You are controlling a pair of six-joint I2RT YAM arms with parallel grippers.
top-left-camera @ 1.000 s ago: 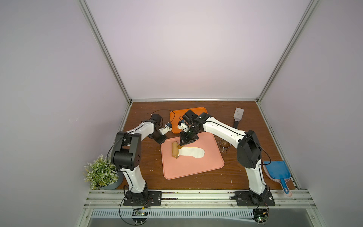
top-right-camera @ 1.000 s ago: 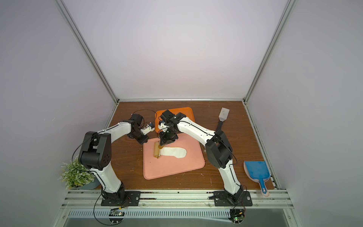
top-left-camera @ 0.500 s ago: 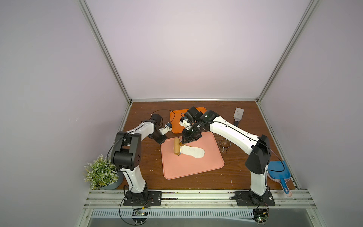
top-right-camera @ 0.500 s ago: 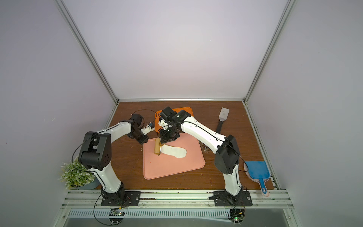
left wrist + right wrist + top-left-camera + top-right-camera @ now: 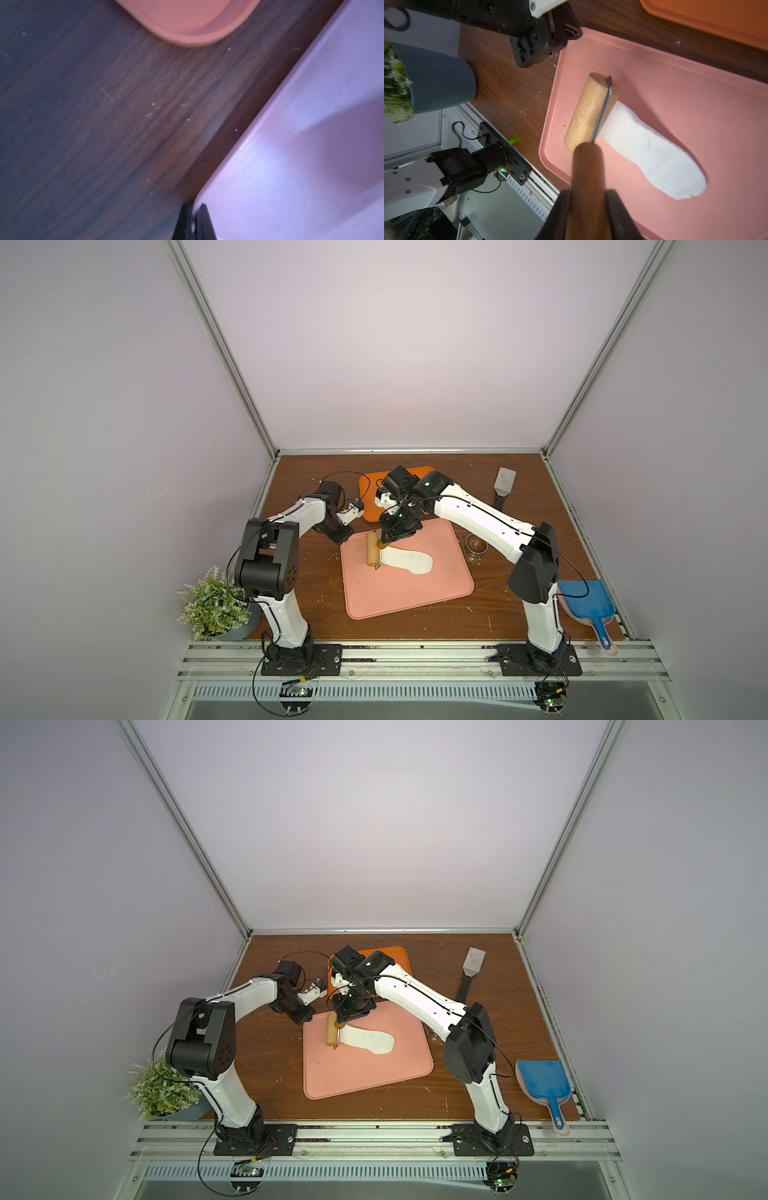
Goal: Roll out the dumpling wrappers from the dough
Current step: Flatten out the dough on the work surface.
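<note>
Dough sheet (image 5: 409, 565) is lying on the pink mat (image 5: 415, 597), around the mat's middle, as one long irregular tongue; no dumpling wrappers are showing in any view; judging from that, flattening is under way and cutting rounds is not yet begun.

Rolling pin (image 5: 588, 110) is hanging above the sheet's left end; right gripper (image 5: 588, 207) is clamping its dark handle between both fingers.

Left gripper (image 5: 192, 220) is sitting at the mat's far left corner, tips pressed together, the mat's rim between them.

Ring cutter (image 5: 476, 542) is waiting on the bench just off the mat's right edge; orange tray (image 5: 370, 489) is lying behind the mat toward the bench's far edge; scraper (image 5: 504, 485) near the far right corner; blue dustpan (image 5: 586, 599) at the front right corner; plant (image 5: 212, 605) beside the front left corner.

Nothing is blocking the roller's path along the sheet; the left gripper is clear of the roller's far end.
</note>
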